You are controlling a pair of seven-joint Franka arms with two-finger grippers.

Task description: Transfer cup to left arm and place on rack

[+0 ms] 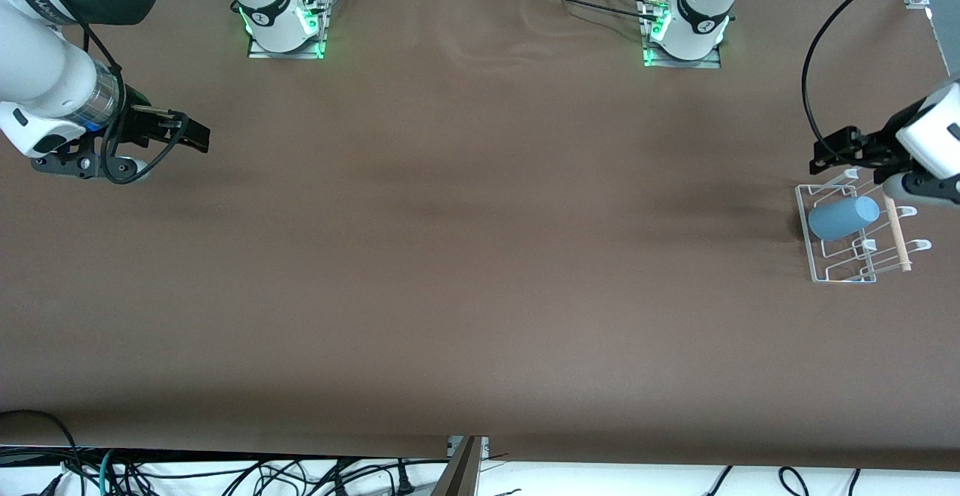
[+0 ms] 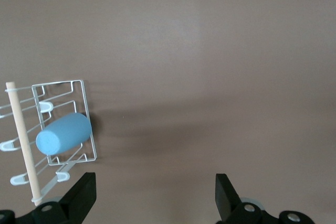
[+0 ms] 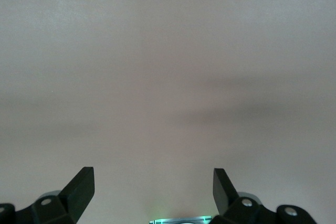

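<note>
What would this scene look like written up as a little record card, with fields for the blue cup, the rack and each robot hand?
cup: small light-blue plastic tumbler, standing upside down on the rack, free of both grippers
rack: small white wire rack with a light wooden dowel, at the left arm's end of the table
left gripper: open, empty, over the rack's edge
right gripper: open, empty, waiting over the right arm's end of the brown table
task status: cup appears placed
</note>
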